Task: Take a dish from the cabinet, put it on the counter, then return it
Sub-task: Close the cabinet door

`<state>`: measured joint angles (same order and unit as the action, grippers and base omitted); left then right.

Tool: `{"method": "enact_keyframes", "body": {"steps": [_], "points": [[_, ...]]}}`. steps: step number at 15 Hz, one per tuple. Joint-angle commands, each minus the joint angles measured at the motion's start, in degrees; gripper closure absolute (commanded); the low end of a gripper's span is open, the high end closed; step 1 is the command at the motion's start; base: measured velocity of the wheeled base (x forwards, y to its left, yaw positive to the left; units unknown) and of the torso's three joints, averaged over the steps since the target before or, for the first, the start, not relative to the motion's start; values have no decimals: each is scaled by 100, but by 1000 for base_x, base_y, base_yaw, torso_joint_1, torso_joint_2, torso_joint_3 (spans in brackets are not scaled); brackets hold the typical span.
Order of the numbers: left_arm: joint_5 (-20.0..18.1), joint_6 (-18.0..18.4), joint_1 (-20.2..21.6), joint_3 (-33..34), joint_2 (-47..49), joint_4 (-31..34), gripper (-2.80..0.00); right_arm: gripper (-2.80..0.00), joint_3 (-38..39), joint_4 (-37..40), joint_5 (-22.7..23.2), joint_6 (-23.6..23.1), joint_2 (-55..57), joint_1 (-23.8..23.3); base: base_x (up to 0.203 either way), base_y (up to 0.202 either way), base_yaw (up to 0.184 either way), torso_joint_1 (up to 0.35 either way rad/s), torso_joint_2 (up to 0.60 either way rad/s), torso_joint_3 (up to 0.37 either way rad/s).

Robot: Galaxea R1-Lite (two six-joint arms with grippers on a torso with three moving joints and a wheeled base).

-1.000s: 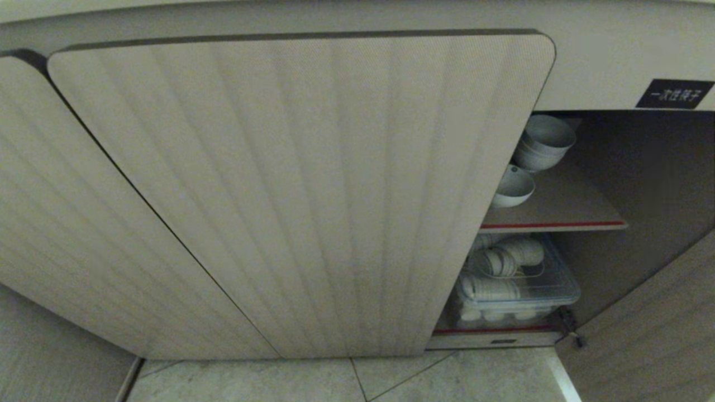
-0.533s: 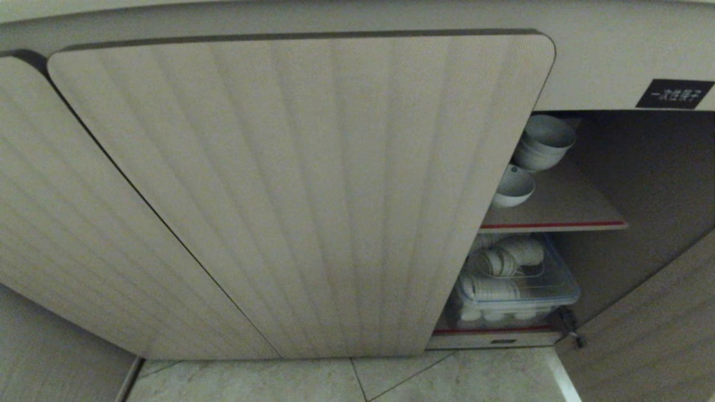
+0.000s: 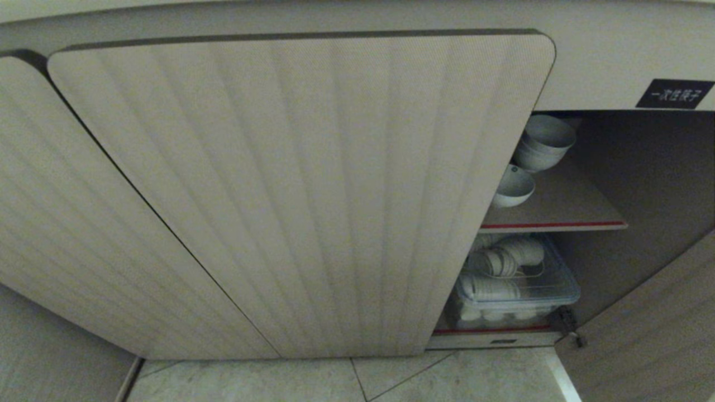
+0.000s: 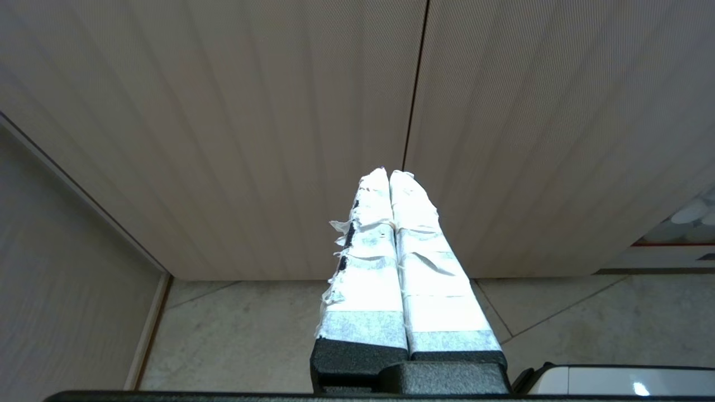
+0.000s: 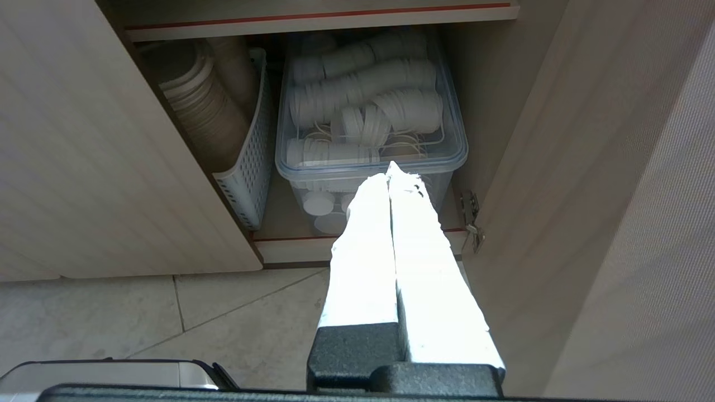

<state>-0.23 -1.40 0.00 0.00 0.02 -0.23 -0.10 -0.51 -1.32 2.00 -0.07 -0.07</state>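
Single white bowl [image 3: 514, 187] sits on upper red-edged shelf [image 3: 553, 224], just in front of stacked bowls [image 3: 544, 142], easy to reach through opened cabinet [image 3: 301, 190] gap. Left gripper [image 4: 389, 173] and right gripper [image 5: 390, 167]: fingers pressed together, empty, apparently parked before reach.

dish [image 3: 513, 187] on cabinet [image 3: 301, 190] upper shelf [image 3: 558, 209] | bowl stack [image 3: 543, 142] behind | tub [image 3: 516, 287] below

head close on cabinet [image 3: 301, 190], wrists low
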Motion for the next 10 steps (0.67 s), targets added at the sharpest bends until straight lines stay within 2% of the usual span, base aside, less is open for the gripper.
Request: {"method": "enact_keyframes", "body": {"steps": [1, 6, 10], "points": [[-4, -1, 0, 0, -2, -4, 0, 0, 1, -2, 0, 2, 7, -1, 0, 0, 0, 0, 0, 0], [-4, -1, 0, 0, -2, -4, 0, 0, 1, -2, 0, 2, 7, -1, 0, 0, 0, 0, 0, 0], [-4, -1, 0, 0, -2, -4, 0, 0, 1, -2, 0, 2, 7, -1, -176, 0, -2, 2, 1, 2]]}}
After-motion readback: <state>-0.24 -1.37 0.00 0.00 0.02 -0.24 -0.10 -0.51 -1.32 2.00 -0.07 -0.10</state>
